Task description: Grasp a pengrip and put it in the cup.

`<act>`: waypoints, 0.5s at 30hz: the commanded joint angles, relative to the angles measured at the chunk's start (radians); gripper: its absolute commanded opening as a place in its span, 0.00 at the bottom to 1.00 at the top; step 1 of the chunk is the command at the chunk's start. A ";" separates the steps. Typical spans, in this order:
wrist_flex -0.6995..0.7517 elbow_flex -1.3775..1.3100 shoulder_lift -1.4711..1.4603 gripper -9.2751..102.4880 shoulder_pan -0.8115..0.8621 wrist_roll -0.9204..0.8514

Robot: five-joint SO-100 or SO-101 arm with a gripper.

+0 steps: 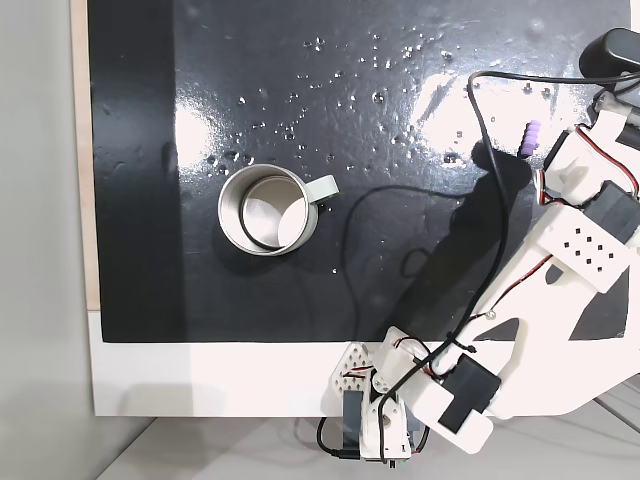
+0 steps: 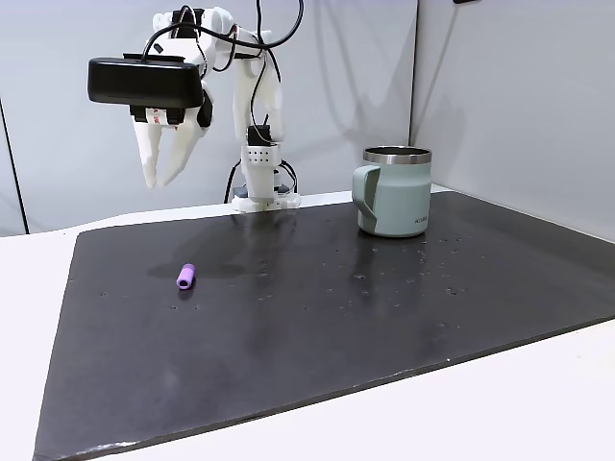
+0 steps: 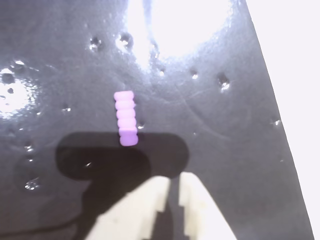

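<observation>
The pengrip [image 2: 185,277], a small light-purple ribbed cylinder, lies on the black mat [image 2: 317,317]; it appears at the right in a fixed view as pengrip [image 1: 530,137] and mid-frame in the wrist view as pengrip [image 3: 125,117]. My gripper [image 2: 160,182] hangs well above it, pointing down, with only a narrow gap between the white fingers [image 3: 150,200] and nothing held. Seen from above, the gripper [image 1: 555,152] sits just right of the pengrip. The silvery cup [image 1: 265,210] with a pale handle stands upright and empty, far off; from the side the cup [image 2: 396,190] is on the right.
The arm's base [image 2: 258,187] stands at the mat's back edge behind the work area. A black cable [image 1: 350,250] loops over the mat between cup and arm. The white table [image 2: 538,403] borders the mat. Water-like droplets speckle the mat.
</observation>
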 commanded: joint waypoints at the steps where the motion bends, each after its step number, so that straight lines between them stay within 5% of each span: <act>1: -0.043 -0.072 -0.018 0.22 0.006 -0.012; 15: -0.037 -0.137 -0.207 0.35 0.014 0.018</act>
